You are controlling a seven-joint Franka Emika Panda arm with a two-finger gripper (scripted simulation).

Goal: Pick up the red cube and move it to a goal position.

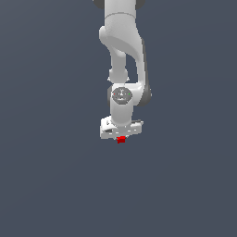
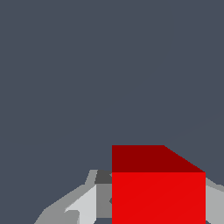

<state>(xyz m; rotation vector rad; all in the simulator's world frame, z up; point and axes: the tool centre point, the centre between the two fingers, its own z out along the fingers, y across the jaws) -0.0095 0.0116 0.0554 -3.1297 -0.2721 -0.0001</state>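
Observation:
The red cube (image 1: pixel 121 140) is a tiny bright red block right under the white hand of the arm, near the middle of the exterior view. My gripper (image 1: pixel 121 137) points down and is shut on the cube, which sticks out a little below the fingertips. In the wrist view the red cube (image 2: pixel 157 192) fills the space between the grey fingers (image 2: pixel 83 208), one on each side of it. No goal marker shows in either view. The plain background does not show how high the cube is above the surface.
The white arm (image 1: pixel 122 51) comes down from the top of the exterior view. Around it there is only a flat, uniform dark grey-blue surface (image 1: pixel 46 185), with no other objects or edges in view.

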